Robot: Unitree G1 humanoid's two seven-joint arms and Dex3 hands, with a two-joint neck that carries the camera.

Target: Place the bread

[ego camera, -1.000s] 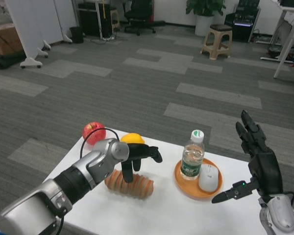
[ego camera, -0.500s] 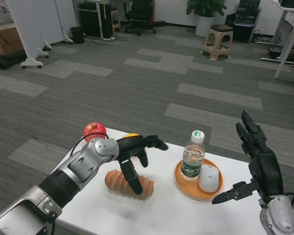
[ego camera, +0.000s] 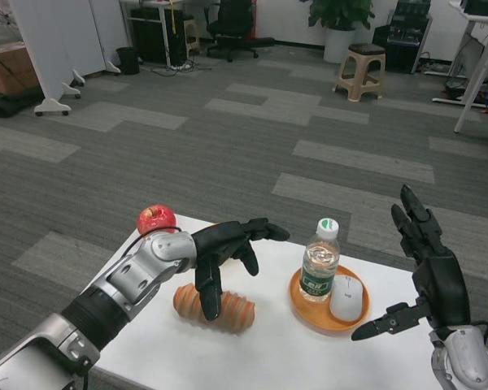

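We see our left hand (ego camera: pixel 224 253) spread-fingered above the ridged brown bread loaf (ego camera: pixel 215 306) on the white desk (ego camera: pixel 260 349), gripping nothing, while our right hand (ego camera: pixel 429 275) hovers open.

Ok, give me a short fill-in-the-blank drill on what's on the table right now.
1. The water bottle stands on the orange ____.
2. Beside the bottle on that same plate lies a white computer ____.
3. The bread lies under the robot's ____ hand.
4. At the table's far left corner sits a red ____.

Missing words: plate; mouse; left; apple
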